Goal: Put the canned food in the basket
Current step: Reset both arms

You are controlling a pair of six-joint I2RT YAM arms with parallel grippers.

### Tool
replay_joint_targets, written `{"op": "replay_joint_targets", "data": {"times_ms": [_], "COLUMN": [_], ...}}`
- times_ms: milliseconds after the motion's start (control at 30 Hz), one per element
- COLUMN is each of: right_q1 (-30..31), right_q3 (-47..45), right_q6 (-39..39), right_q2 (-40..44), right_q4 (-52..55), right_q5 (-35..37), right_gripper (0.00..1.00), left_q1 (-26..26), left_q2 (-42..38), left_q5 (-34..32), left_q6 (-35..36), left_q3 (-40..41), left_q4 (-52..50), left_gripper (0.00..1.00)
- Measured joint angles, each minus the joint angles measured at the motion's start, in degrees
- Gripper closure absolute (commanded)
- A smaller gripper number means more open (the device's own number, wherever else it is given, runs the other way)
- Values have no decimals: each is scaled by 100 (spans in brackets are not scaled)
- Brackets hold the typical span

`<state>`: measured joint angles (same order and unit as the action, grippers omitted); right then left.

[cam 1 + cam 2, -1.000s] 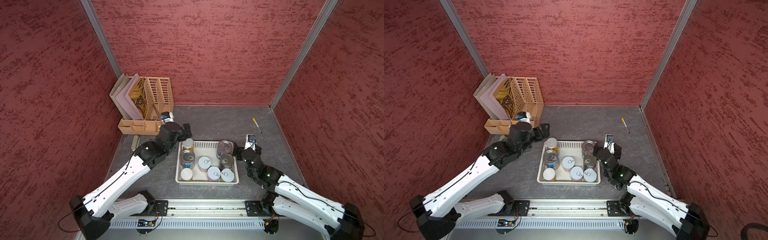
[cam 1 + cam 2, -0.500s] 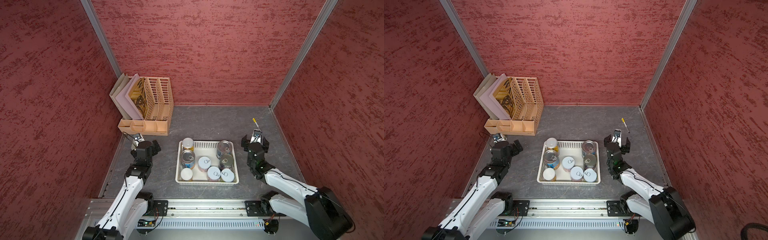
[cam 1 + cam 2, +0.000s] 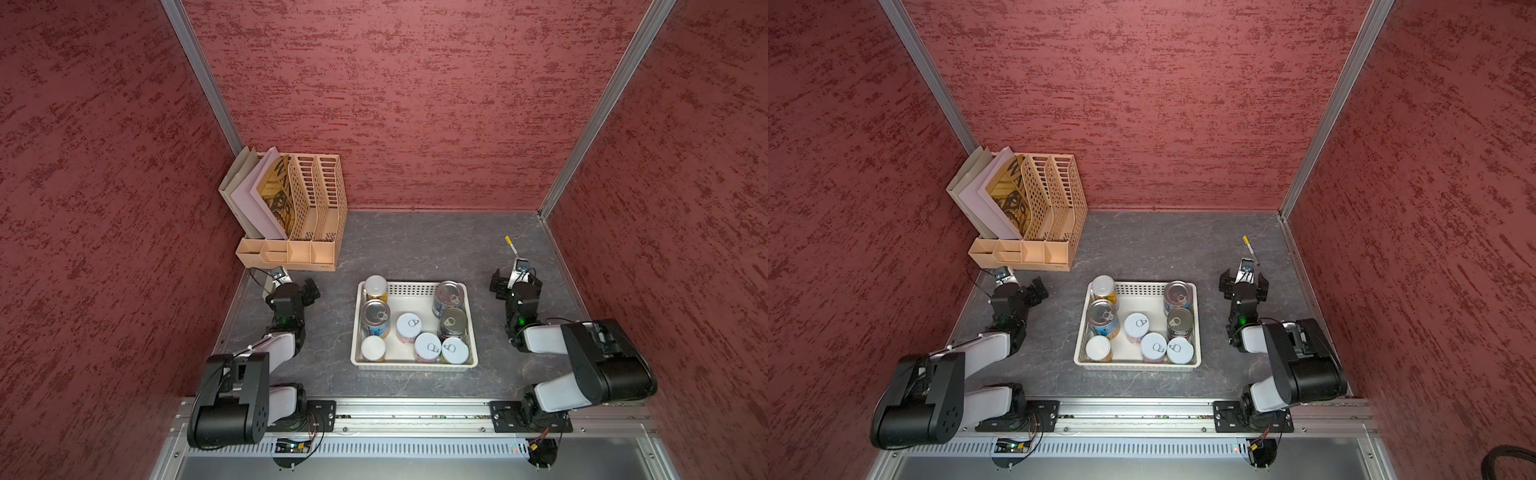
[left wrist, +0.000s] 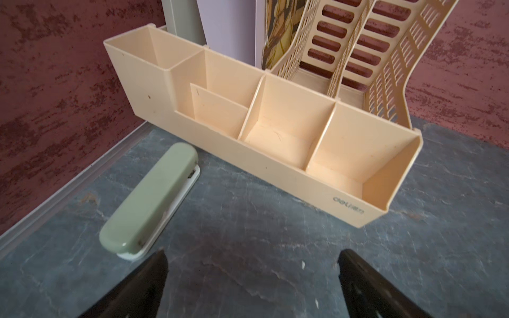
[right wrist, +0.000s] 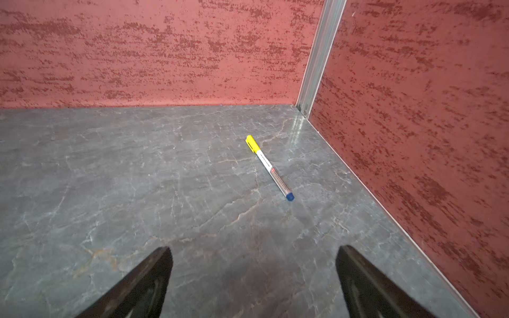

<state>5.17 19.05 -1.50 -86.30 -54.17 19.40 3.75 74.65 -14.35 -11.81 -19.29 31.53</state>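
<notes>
All eight cans (image 3: 408, 325) upright inside basket (image 3: 413, 286), frame centre in both top views. Left gripper (image 4: 252, 258) and right gripper (image 5: 253, 252) spread wide, holding nothing, flanking basket. File organizer (image 3: 316, 195), left of centre, holds folders (image 3: 253, 195).

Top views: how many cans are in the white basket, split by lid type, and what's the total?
Silver-lid cans: 3
Pale pull-tab-lid cans: 3
Plain white-lid cans: 2
Total: 8, all standing upright inside the basket.
</notes>
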Motion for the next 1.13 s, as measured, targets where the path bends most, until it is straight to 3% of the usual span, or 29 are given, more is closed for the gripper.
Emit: {"op": "replay_joint_targets", "data": {"times_ms": [100,433,533,600,700,1133], "right_q1": [-70,-83,-83,-83,-83,-83], "right_q3": [122,114,114,114,114,114], "right_q6": [20,20,20,20,20,20], "right_q2": [-212,-269,-269,-269,-269,-269], "right_q4": [-87,-146,-170,-160,-160,-87], "right_q5": [-315,-680,-682,-682,-682,-719], "right_gripper": [2,2,1,2,2,1], "left_q1": [37,-61,-87,-90,-94,-96], "left_q2": [254,337,577,1001,1379,1381], "left_q5": [129,1154,1165,1237,1493,1840], "left_q6": [15,623,763,848,1010,1156], "left_q3": [-422,-433,55,197,35,-195], "left_q4": [31,328,1609,1882,1725,1853], "left_gripper": [0,0,0,0,0,0]}}
